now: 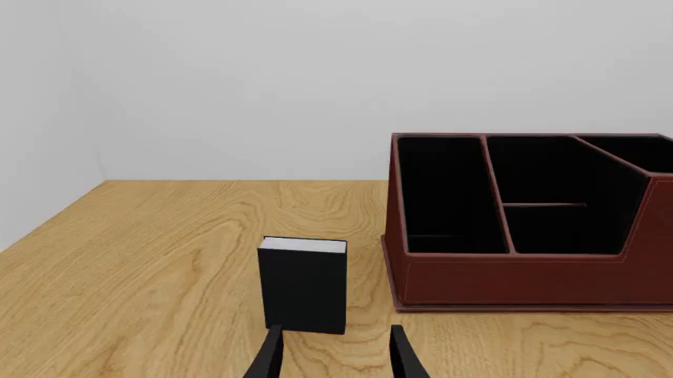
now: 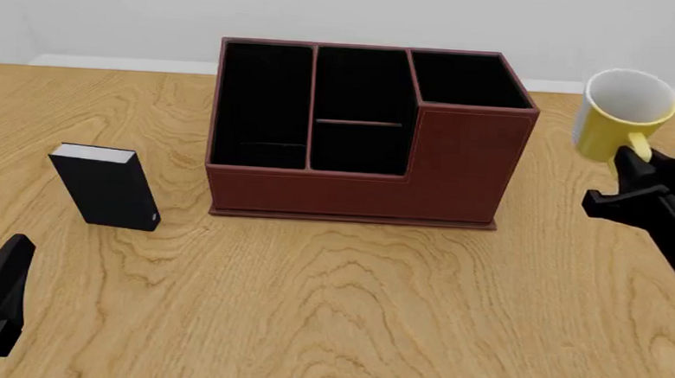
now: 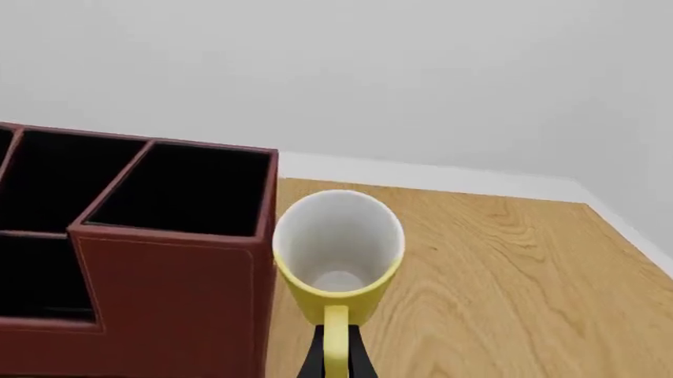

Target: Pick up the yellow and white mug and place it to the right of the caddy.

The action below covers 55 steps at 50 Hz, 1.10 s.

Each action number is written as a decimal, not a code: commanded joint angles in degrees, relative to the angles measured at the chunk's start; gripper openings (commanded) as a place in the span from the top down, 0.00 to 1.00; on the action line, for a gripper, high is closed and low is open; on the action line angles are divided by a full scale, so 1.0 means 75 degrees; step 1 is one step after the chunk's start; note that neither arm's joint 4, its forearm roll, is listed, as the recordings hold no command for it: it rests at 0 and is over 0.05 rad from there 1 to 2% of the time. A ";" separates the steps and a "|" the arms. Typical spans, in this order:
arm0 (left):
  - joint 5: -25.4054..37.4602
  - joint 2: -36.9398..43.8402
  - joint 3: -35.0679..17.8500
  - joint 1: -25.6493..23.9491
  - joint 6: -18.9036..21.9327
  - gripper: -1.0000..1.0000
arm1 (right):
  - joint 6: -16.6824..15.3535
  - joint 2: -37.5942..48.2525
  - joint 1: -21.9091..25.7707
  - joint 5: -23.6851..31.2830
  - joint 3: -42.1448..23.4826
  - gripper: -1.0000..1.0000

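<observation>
Right gripper (image 2: 637, 170) is closed on the handle of the yellow and white mug (image 2: 624, 113), holding it in the air at about 3 o'clock from the caddy (image 2: 367, 178), just beside its taller corner section, mouth tilted toward the camera. Left gripper (image 1: 334, 354) hangs low over the wooden surface (image 2: 343, 311) with its jaws apart and nothing between them, a small black box (image 2: 106, 186) standing near, at 9 o'clock from the caddy.
</observation>
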 commanded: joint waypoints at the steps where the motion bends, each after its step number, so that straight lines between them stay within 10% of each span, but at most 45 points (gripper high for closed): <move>1: 0.0000 0.0000 0.0000 0.0000 0.0000 0.00 | 0.0165 0.0519 -0.0058 -0.0593 0.0215 1.00; 55: 0.0000 0.0000 0.0000 0.0000 0.0000 0.00 | 0.0105 0.2418 -0.0025 -0.1962 0.0323 1.00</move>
